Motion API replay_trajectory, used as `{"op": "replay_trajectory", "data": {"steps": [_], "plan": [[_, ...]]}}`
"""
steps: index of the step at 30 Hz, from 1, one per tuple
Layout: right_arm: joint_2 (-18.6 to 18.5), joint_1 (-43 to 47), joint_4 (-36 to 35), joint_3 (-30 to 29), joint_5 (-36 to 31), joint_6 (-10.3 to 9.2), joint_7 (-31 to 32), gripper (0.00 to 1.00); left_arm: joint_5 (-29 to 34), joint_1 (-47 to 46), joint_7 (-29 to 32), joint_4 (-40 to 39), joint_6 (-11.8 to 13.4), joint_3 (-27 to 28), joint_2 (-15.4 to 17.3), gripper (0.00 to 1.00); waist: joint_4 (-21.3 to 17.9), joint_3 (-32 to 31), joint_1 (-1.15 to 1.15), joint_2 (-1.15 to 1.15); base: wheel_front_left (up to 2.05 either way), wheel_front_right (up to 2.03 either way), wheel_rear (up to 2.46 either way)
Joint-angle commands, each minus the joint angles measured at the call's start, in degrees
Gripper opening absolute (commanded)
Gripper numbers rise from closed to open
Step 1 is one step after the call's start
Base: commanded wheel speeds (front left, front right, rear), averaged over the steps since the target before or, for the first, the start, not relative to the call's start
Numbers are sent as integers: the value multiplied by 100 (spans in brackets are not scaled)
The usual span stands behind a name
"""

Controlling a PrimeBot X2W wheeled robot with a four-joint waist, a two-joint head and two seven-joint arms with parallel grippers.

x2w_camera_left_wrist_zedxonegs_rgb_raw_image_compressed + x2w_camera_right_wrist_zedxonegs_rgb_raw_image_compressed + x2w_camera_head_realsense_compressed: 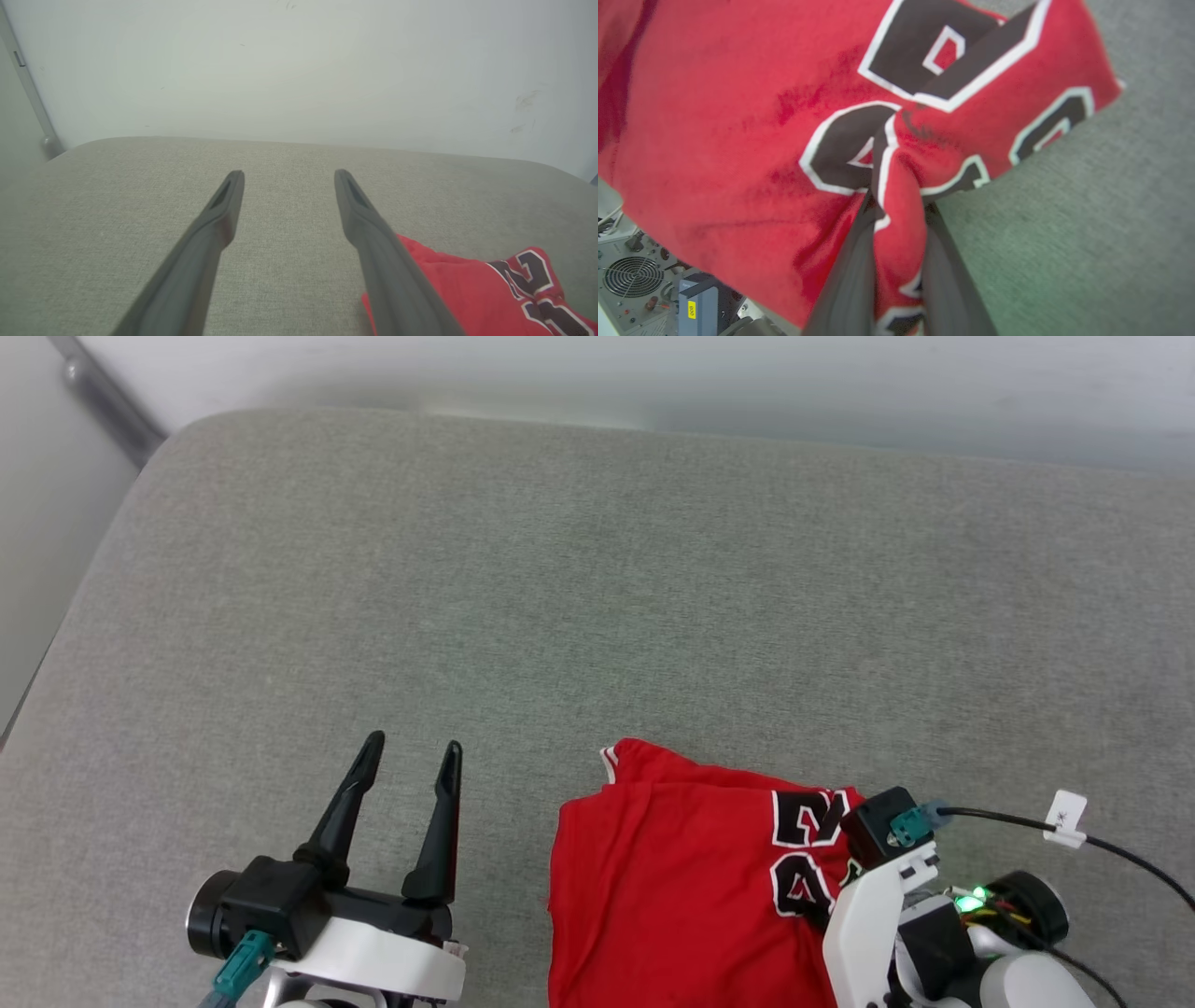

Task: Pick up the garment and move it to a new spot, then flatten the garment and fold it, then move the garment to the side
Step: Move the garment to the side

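Note:
The garment (pixel 681 877), a red T-shirt with black-and-white lettering, lies bunched at the near right of the grey cushion (pixel 597 597). It also appears in the left wrist view, garment (pixel 448 289), at the lower right. My right gripper (pixel 896 205) is shut on a pinched fold of the garment (pixel 738 116) at the lettering, its two dark fingers pressing the cloth from both sides. In the head view the right wrist (pixel 887 859) sits over the shirt's right part, fingers hidden. My left gripper (pixel 411 756) is open over bare cushion, left of the shirt, holding nothing.
The grey cushion stretches far back to a pale wall (pixel 653 373). A dark rail (pixel 103 392) runs at the far left corner. A black cable with a white tag (pixel 1064 817) trails from the right wrist. Machinery with a fan grille (pixel 630 275) lies beyond the cushion's near edge.

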Motion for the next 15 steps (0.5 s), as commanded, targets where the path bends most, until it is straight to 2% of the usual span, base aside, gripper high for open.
{"op": "replay_trajectory", "data": {"steps": [1,5,10,15], "plan": [[-258,-92,133,-2,-188,-24,-43,0,6,-32,-14,3,-5,7,11,100,-93,-48,0,0,0,0,0],[-721,-358,-27,340,-498,-20,-201,0,57,-29,-14,15,-5,-189,25,100,-310,-115,0,0,0,0,0],[-1722,-819,-371,951,-857,-15,-154,0,71,-71,-13,-58,-5,-482,-14,100,-768,-70,0,0,0,0,0],[-2756,-1368,-654,1428,-885,-14,25,0,138,-250,-14,-59,-5,-728,-6,100,-1363,220,0,0,0,0,0]]}}
